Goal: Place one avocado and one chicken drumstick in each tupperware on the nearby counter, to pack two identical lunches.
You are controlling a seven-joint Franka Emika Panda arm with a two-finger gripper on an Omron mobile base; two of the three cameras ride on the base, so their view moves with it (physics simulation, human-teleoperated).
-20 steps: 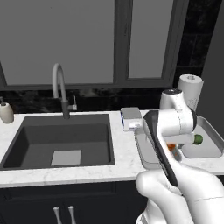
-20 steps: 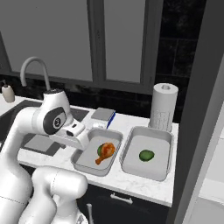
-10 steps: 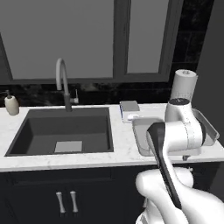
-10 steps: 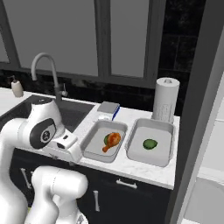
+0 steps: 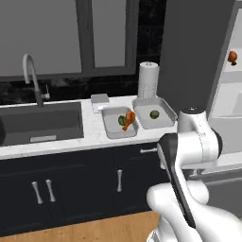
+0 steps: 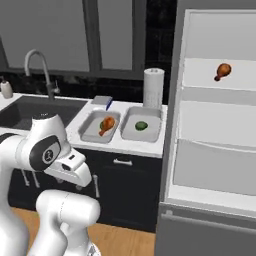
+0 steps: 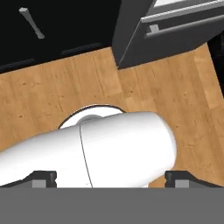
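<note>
The left tupperware (image 5: 119, 124) is holding an avocado (image 5: 121, 120) and a chicken drumstick (image 5: 128, 120); the right tupperware (image 5: 154, 116), at the counter's (image 5: 92, 137) right end, is holding one avocado (image 5: 154, 114). Another drumstick (image 6: 222, 70) is lying on a fridge shelf (image 6: 220, 81). The gripper's (image 7: 109, 179) fingers are standing wide, holding nothing.

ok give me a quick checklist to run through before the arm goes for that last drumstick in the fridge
1. Left tupperware holds a drumstick and an avocado: ok.
2. Right tupperware holds an avocado: ok; no drumstick in it: not ok.
3. Remaining drumstick lies on the fridge shelf, nothing in front of it: ok.
4. Gripper open, nothing between the fingertips: ok.
5. Gripper aimed at the shelf: not ok, it looks down at the wooden floor.
</note>
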